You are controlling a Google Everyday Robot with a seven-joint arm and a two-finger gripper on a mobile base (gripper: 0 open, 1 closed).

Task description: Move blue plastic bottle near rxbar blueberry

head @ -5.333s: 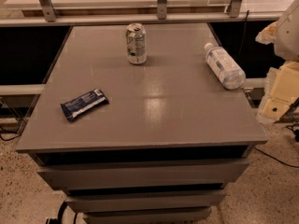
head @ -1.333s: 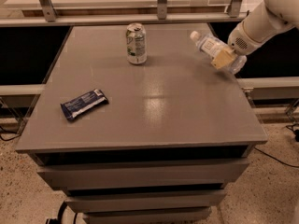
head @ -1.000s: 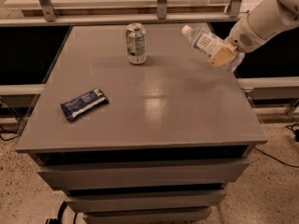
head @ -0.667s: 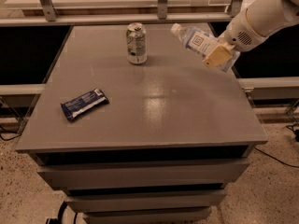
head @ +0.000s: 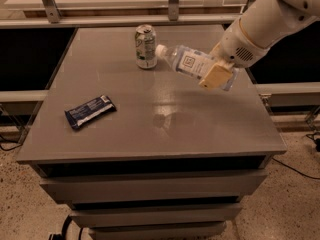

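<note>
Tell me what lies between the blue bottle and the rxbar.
Camera view: only bare table. The gripper holds the blue plastic bottle above its right side; the rxbar blueberry lies front-left.

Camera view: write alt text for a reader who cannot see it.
The robot's gripper, over the right of a grey table, holds the blue plastic bottle tilted above the tabletop, white cap pointing left towards an upright drink can at the back. The rxbar blueberry lies flat near the front left, well apart from the bottle.
</note>
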